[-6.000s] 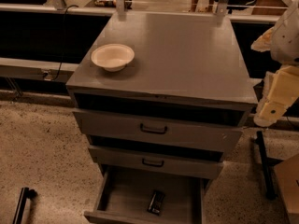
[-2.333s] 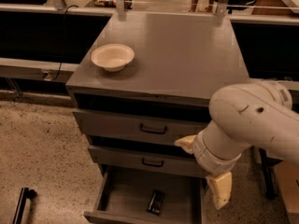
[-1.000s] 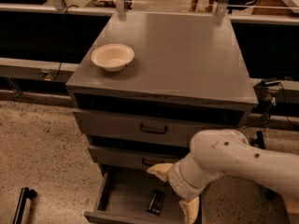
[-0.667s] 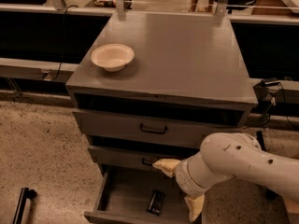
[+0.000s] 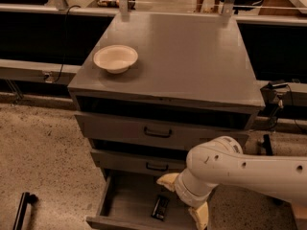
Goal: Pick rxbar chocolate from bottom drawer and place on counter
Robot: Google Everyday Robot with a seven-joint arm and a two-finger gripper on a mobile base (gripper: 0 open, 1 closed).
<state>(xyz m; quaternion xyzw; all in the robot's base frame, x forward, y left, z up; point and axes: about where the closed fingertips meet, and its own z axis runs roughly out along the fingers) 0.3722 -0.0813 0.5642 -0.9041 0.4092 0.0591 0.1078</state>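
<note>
The rxbar chocolate (image 5: 160,207), a small dark bar with pale markings, lies flat on the floor of the open bottom drawer (image 5: 125,199), near its front middle. My gripper (image 5: 183,199) hangs over the drawer's right part, just right of the bar and a little above it. Its two cream fingers (image 5: 167,180) are spread apart and hold nothing. The white arm reaches in from the right and hides the drawer's right side. The grey counter (image 5: 192,56) is the cabinet's top.
A cream bowl (image 5: 115,58) stands on the counter's left front. Two shut shallower drawers with black handles (image 5: 158,132) sit above the open one. Speckled floor lies to the left, with a black object (image 5: 22,210) at the lower left. A dark stand (image 5: 271,99) is to the right.
The arm swung from the cabinet's right side down in front of the drawers. Over the last second the gripper sank a little toward the open bottom drawer. The bar has not moved.
</note>
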